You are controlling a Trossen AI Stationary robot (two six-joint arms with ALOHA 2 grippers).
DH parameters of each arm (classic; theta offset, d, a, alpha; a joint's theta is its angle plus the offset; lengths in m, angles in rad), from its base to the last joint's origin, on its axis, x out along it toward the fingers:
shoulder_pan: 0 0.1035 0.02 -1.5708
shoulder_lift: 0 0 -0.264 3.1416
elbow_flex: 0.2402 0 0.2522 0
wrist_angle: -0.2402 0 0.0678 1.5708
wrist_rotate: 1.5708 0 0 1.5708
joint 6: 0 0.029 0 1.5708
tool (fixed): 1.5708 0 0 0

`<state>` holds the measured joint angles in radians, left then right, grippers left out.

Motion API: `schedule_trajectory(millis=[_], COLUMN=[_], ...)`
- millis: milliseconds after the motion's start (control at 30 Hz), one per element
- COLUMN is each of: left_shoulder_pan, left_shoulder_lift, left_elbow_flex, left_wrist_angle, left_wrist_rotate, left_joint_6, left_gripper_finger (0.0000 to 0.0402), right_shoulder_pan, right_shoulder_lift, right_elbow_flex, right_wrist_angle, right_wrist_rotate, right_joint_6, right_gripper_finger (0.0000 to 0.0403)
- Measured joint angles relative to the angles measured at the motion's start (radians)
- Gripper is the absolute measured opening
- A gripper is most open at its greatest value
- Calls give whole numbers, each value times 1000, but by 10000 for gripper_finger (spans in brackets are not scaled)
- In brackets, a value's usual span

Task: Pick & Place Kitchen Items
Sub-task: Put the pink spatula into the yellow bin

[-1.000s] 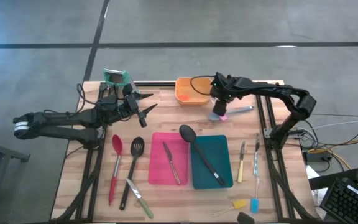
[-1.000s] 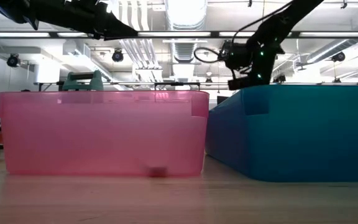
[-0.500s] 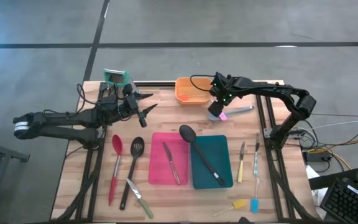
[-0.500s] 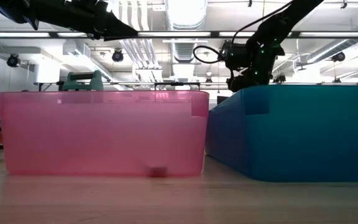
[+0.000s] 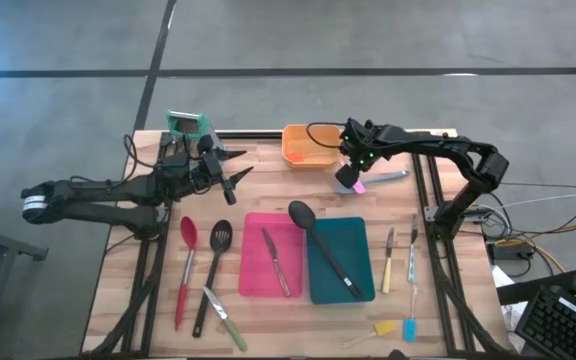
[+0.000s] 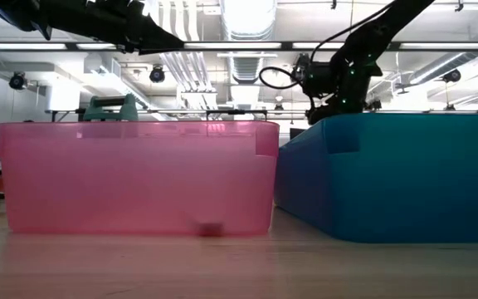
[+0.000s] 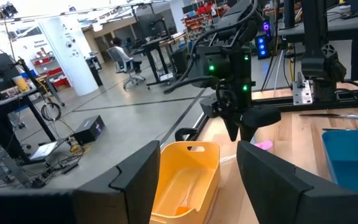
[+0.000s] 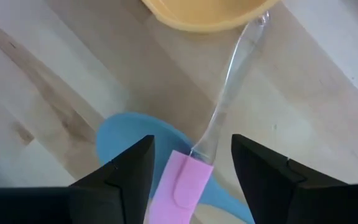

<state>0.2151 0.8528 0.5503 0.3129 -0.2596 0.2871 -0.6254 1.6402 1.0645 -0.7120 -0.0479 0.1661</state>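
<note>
right gripper (image 8: 191, 171): over the far side of the table, just beside the orange bin (image 5: 307, 146); fingers spread, nothing between them.
target: pink spatula (image 8: 182, 180) with a clear handle, lying flat on the wood, head resting on a light-blue spoon bowl (image 8: 120, 140); handle tip runs under the orange bin's rim. In the high view the pink head (image 5: 358, 186) shows just below the gripper.
step in hand (judged): lining up to grasp the pink spatula; not yet gripped.
how to do it well: come straight down with the fingers astride the neck where pink head meets clear handle; close only once low enough, since the handle is thin and flat. Lift clear of the blue spoon so it isn't dragged; pull away from the bin rim before raising.
risk: clear handle hard to seat, may slip or pivot; blue spoon may get pinched too.
left gripper (image 5: 230, 179): waiting on the left side of the table near the box grater (image 5: 186, 125); fingers apart, empty.
bins: pink bin (image 5: 275, 256) holds a knife; teal bin (image 5: 341, 261) holds a black spoon (image 5: 320, 246).
other items: red spoon (image 5: 186, 268) and black slotted spatula (image 5: 213, 272) lie on the table left of the pink bin; slim knives (image 5: 400, 262) right of the teal bin.
</note>
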Motion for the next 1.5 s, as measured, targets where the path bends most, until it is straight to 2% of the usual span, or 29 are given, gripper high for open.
schedule_trajectory(millis=[433,1000,1500], left_shoulder_pan=[0,0,0], left_shoulder_lift=[0,0,0], left_elbow_flex=[0,0,0], left_wrist_angle=[-1,-1,-1], left_wrist_rotate=[0,0,0], left_joint_6=[0,0,-3], left_gripper_finger=[218,218,218], right_shoulder_pan=[-3,-3,-6], right_shoulder_lift=[0,0,0], right_elbow_flex=[-71,-137,-152], right_wrist_angle=[75,170,207], right_wrist_rotate=[31,32,55], right_joint_6=[7,10,10], right_gripper_finger=[171,216,178])
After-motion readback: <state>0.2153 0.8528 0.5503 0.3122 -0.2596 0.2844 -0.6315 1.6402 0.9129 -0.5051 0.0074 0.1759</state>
